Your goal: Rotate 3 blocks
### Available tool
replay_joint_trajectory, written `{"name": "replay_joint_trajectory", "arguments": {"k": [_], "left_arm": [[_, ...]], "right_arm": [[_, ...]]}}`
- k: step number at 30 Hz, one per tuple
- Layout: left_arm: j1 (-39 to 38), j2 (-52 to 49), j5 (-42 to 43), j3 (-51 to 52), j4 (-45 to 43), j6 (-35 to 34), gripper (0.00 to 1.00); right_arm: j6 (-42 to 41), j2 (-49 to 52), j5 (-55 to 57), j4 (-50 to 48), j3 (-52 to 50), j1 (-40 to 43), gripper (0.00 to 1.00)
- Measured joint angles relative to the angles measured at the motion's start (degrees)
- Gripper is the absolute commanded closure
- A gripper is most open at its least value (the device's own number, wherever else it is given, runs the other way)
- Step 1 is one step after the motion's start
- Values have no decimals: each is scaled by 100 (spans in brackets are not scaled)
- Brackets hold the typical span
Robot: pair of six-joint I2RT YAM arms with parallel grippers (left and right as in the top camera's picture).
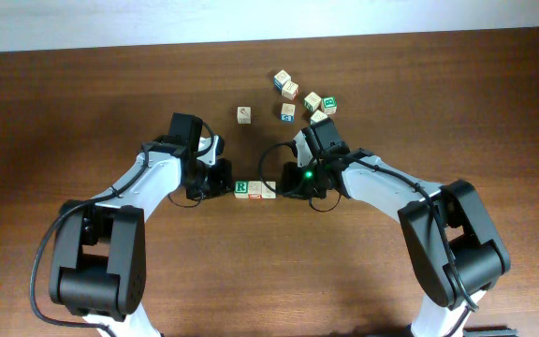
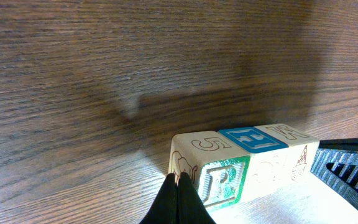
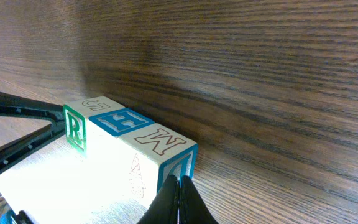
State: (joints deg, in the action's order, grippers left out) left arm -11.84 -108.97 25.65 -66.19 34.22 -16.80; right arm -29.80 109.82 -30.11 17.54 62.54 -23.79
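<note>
On the wooden table (image 1: pixel 82 94), loose alphabet cubes (image 1: pixel 299 96) cluster toward the far edge. The three blocks (image 1: pixel 255 190) form a touching row at mid-table. The left gripper (image 2: pixel 179 198), pinched closed and empty, points at the R end. The right gripper (image 3: pixel 180 198), likewise closed and empty, points at the M end.

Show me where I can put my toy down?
Bare table: between the block row and the near edge; also the far left corner. Crowded: the row's ends, where the left gripper and right gripper sit, and the far middle, by the loose blocks.
</note>
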Motion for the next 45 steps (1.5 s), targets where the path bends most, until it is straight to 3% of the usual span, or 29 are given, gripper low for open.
{"name": "replay_joint_trajectory", "arguments": {"k": [16, 45], "left_arm": [[-162, 0, -282, 0, 2, 2, 100], [-160, 0, -560, 44, 42, 2, 100]], "right_arm": [[42, -46, 120, 203, 11, -74, 96], [306, -188, 776, 1152, 964, -501, 96]]}}
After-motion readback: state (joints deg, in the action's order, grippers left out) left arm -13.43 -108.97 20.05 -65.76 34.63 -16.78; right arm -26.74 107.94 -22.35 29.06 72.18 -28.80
